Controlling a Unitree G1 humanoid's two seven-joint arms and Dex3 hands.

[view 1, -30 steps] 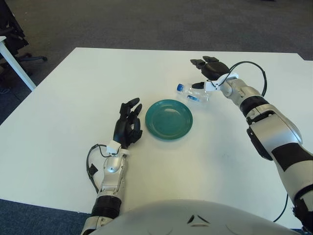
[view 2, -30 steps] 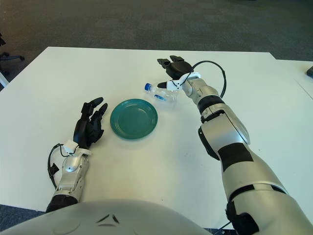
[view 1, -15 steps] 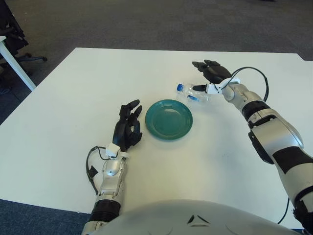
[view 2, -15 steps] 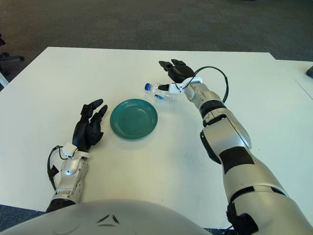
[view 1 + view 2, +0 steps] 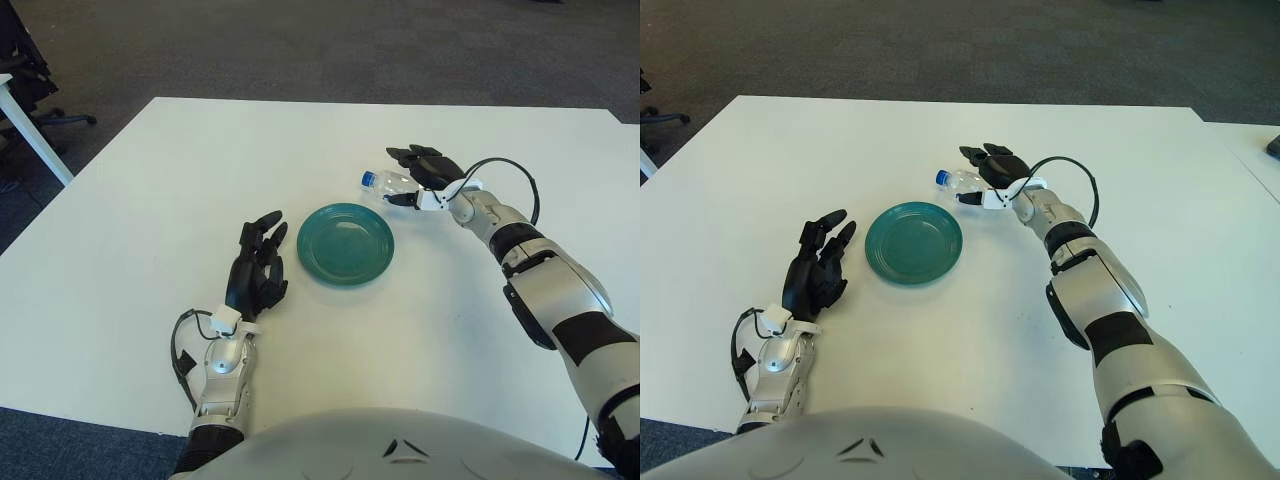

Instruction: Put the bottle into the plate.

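Observation:
A clear plastic bottle (image 5: pixel 381 183) with a blue cap lies on its side on the white table (image 5: pixel 150 200), just beyond the upper right rim of the teal plate (image 5: pixel 345 243). My right hand (image 5: pixel 392 177) reaches in from the right and brackets the bottle. Its fingers (image 5: pixel 412 158) stretch over the far side and the thumb (image 5: pixel 398 199) sits on the near side; they are spread, not clamped. The plate holds nothing. My left hand (image 5: pixel 257 265) shows left of the plate, fingers relaxed and holding nothing.
A black cable (image 5: pixel 505 165) loops off my right wrist above the table. The table's far edge borders dark carpet; a chair base and a white desk leg (image 5: pixel 30 125) stand at the far left.
My right hand has dropped and shifted left, from hovering above the bottle to straddling it. My left forearm has slid back slightly toward my body.

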